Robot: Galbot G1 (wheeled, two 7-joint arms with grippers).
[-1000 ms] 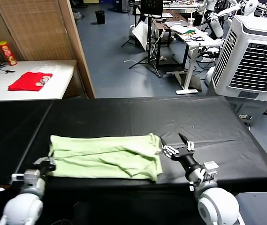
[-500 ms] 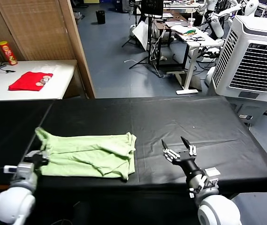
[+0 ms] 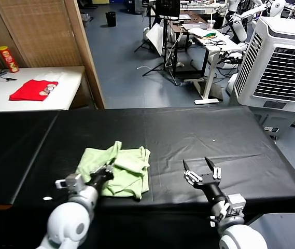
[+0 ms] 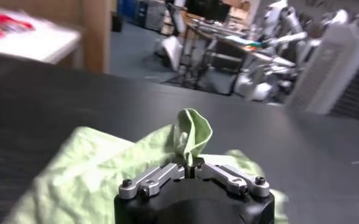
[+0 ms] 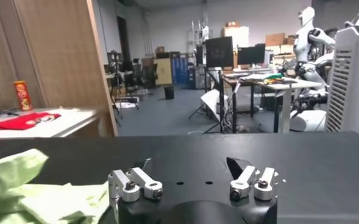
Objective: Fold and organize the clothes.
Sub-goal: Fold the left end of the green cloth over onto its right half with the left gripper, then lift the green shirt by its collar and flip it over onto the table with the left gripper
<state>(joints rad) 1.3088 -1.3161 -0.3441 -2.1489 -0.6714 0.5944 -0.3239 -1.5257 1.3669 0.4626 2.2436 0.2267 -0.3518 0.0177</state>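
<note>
Now the left gripper (image 3: 104, 174) has swung inward from the table's left edge, its jaws pinched shut on a raised corner of the T-shirt (image 3: 121, 166), so the pale green cloth that lay stretched out a moment ago is doubled over into a shorter heap near the front of the black table (image 3: 199, 129). Beside it to the right, apart from the fabric, the right gripper (image 3: 202, 169) hovers with fingers spread wide, holding nothing and slightly farther from the cloth than before. Behind, a white side table (image 3: 59, 98) carries a red garment (image 3: 32, 89) and a red can (image 3: 7, 58); a large white fan unit (image 3: 279, 62) stands at right.
</note>
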